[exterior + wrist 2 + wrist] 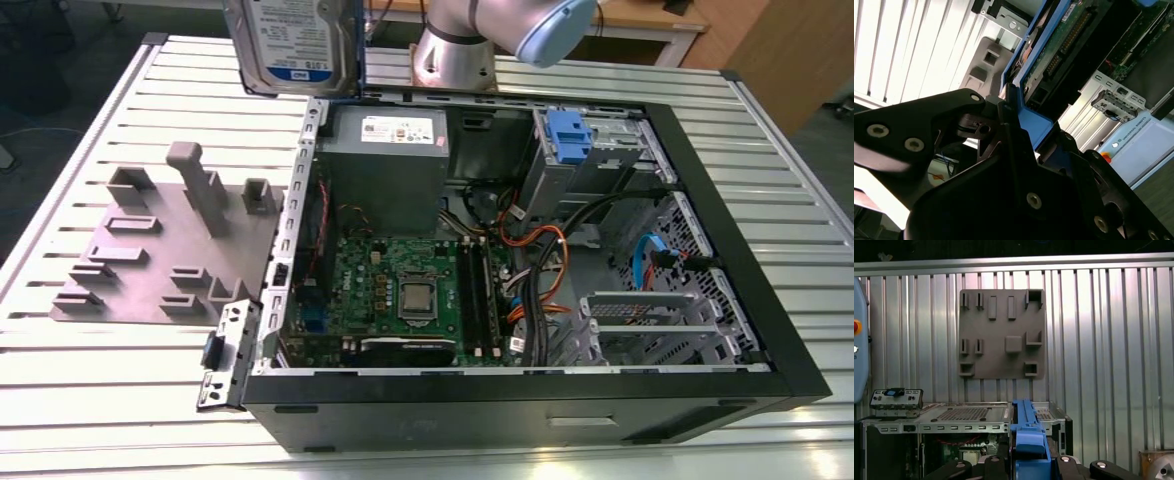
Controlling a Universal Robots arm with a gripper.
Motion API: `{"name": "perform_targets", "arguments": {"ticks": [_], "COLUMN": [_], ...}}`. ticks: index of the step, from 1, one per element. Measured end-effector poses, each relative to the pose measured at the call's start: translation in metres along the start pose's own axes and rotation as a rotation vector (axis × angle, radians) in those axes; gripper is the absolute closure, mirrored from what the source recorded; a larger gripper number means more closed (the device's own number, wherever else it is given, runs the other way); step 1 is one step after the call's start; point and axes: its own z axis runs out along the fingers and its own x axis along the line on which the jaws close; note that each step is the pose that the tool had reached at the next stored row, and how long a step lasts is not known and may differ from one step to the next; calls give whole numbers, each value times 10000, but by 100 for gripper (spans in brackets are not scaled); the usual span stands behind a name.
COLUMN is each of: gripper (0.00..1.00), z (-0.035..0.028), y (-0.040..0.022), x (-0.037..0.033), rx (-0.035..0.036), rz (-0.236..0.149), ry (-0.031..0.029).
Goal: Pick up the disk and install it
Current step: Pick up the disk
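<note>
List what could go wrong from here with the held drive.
1. The gripper clamps the disk by its blue handle alone, so it might tilt or slip.
2. Orange and black cables lie loose beside the drive cage and could snag the disk going in.

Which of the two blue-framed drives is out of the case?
The labelled hard drive, raised above the table with its blue carrier handle in the claw's grip. The other drive sits in its grey cage inside the PC case.
</note>
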Motion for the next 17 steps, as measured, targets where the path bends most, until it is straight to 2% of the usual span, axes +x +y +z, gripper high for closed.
{"name": "perform_targets", "arguments": {"ticks": [10,17], "gripper": [64,64], "z": [-1,-1], "y": [-161,-189], "x": [-7,-9], "rx": [0,1], "rz": [0,0], "ry": [-1,-1]}}
